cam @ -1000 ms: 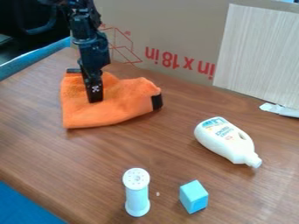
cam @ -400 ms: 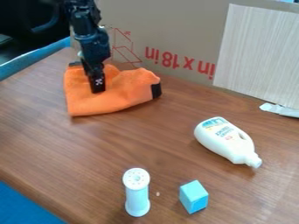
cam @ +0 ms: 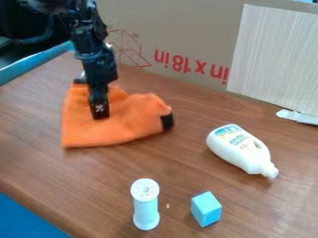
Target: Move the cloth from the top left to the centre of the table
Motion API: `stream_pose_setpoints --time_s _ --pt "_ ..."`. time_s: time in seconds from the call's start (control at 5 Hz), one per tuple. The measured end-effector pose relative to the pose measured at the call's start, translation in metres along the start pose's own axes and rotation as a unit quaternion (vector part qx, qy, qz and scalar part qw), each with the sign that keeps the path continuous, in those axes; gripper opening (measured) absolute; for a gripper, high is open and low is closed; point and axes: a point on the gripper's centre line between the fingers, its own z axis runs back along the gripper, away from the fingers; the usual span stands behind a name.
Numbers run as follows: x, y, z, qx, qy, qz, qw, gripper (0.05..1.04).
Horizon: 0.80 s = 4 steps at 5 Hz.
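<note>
The cloth (cam: 127, 124) has shifted down the frame with my tool (cam: 99, 114), nearer centre; its opening and grip I can't tell.

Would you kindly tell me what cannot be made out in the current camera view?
All in the camera view:
- Part of the orange cloth: hidden behind the gripper.
- Underside of the cloth: covered by its own upper surface.
- Rest of the robot arm: cut off by the top edge.
- White object: cut off by the right edge.
- Pale speck beside the white shaker: too small to identify.
</note>
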Motion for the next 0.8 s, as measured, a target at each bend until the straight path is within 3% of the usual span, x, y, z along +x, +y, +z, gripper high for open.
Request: stream_pose_setpoints --time_s 0.4,0.8 --pt "-0.016 -0.042 0.006 -0.007 0.0 -0.056 0.9984 1.001" --pt "-0.021 -0.053 0.007 -0.013 0.006 -0.061 0.998 1.001"
